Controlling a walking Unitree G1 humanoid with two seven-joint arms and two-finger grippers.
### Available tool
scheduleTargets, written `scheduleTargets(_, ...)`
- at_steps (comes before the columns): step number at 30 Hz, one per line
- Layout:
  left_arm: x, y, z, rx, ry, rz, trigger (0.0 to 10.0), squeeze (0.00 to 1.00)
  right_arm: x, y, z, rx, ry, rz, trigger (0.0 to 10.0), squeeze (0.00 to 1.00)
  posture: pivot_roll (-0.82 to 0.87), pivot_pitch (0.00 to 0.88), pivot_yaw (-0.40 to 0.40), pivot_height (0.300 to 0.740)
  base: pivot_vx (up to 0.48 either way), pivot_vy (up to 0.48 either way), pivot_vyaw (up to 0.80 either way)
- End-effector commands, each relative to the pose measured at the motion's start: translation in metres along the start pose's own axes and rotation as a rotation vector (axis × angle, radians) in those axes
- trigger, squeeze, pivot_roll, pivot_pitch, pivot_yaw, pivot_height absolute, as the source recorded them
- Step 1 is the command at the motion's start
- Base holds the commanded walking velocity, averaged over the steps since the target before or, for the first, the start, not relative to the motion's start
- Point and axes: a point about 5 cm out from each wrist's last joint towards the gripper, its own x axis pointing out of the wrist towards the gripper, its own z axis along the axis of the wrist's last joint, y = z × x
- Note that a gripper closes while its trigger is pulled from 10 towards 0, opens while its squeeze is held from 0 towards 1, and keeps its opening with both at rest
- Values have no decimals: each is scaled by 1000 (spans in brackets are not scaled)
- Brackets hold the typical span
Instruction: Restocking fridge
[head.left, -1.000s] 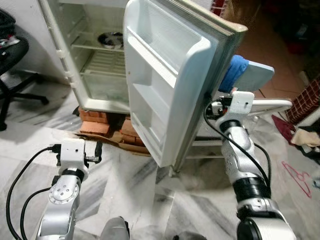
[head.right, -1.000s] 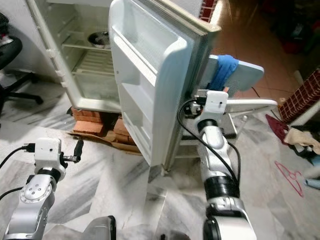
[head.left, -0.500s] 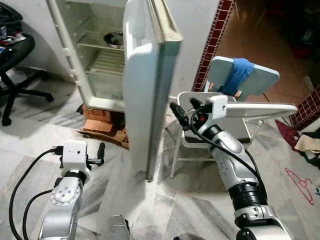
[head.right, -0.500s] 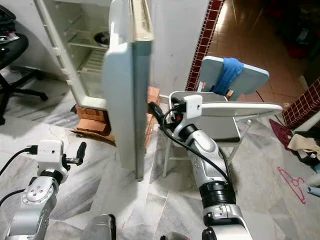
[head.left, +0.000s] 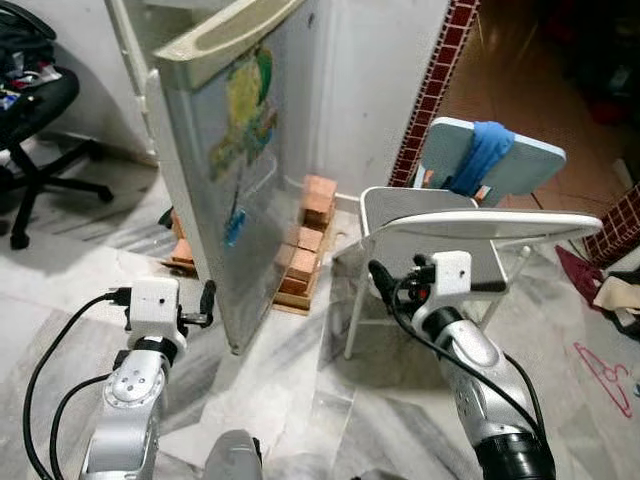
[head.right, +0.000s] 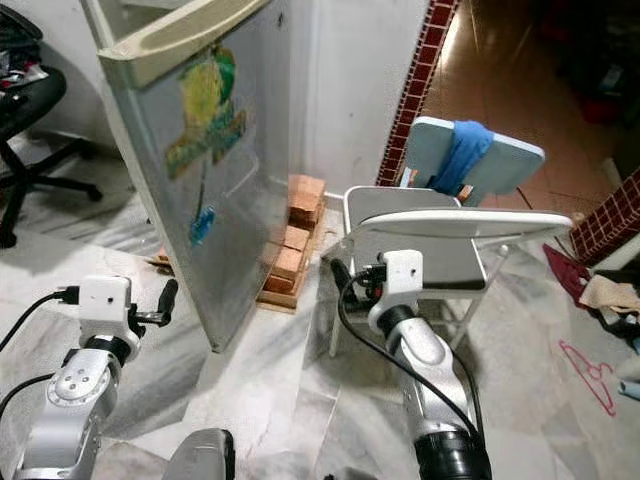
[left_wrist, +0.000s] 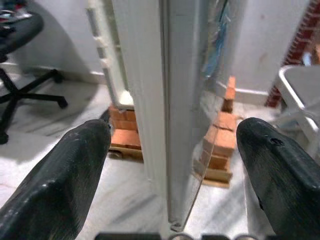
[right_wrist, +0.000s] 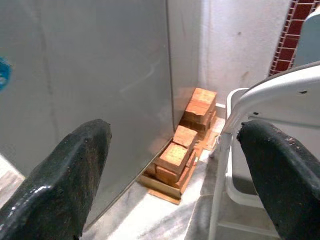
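The fridge door (head.left: 240, 170) stands swung about halfway toward the cabinet, its grey outer face with yellow, green and blue stickers turned to me. My left gripper (head.left: 207, 300) hovers low beside the door's free edge (left_wrist: 165, 100), open, with that edge ahead between its fingers (left_wrist: 70, 170) and nothing held. My right gripper (head.left: 380, 280) is open and empty in front of the white chair, pointing at the door's outer face (right_wrist: 85, 75) from a short distance. The fridge's inside is hidden behind the door.
Stacked bricks (head.left: 305, 240) prop the fridge base. A white folding chair (head.left: 480, 225) with a blue cloth (head.left: 480, 150) stands close on the right. A black office chair (head.left: 40, 110) is at the left. A pink hanger (head.left: 605, 365) and clothes lie at the far right.
The door has swung from wide open to about half open, hiding the shelves. My right gripper came away from the door's outer side and dropped lower, near the chair.
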Motion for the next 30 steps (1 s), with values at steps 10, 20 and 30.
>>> scheduleTargets(10, -2, -4, 2, 33, 4, -34, 10000, 0, 6, -17, 24, -96, -129, -79, 10000, 0, 85, 40, -73, 740, 0, 467, 0)
scheduleTargets(20, -11, 16, 12, 81, -84, 95, 10000, 0, -9, -26, 37, -89, -193, -168, 10000, 0, 68, 43, -57, 740, -105, 440, 0)
scheduleTargets(30, -10, 9, 15, 117, -121, 52, 10000, 0, -7, -28, 36, -111, -190, -207, 10000, 0, 69, 42, -60, 740, 0, 479, -320)
